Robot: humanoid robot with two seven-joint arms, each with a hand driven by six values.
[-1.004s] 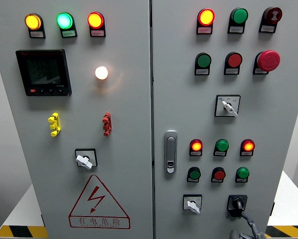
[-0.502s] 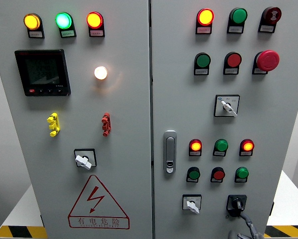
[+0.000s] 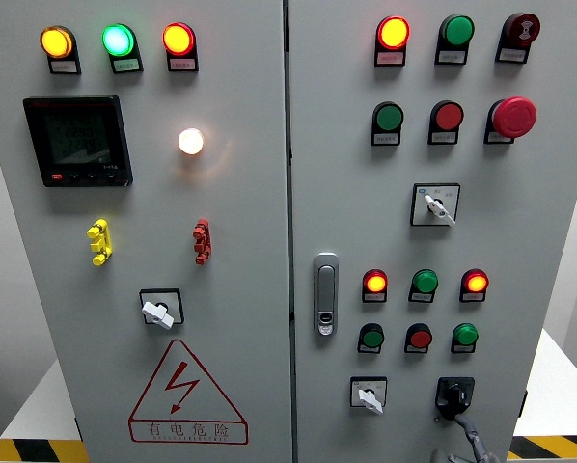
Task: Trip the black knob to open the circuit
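The black knob (image 3: pixel 454 394) sits at the very bottom of the right cabinet door, just right of the white-handled selector switch (image 3: pixel 369 394) and straight below the lower row of small green, red and green buttons (image 3: pixel 419 337). Honestly, not much has changed over the last second: the whole panel slides a bit to the left and up in the view, which reads to me as the head camera shifting rather than the cabinet itself moving. The knob's pointer looks to have turned from its earlier angle, so I'd say it has been tripped. Even so, the lamps above the knob are still lit: the red lamp (image 3: pixel 374 282) and the orange-red one (image 3: pixel 476 282) glow just like a moment ago. Only a sliver of the right robot hand (image 3: pixel 467 442) shows, a grey finger or linkage poking up from the bottom edge right under the knob, near it or maybe just brushing its lower edge, too cropped to call. I can't tell how far open it is or whether it has hold of anything. It stays in about the same spot relative to the knob. The left one isn't in view at all. My guess: the twist has been made.
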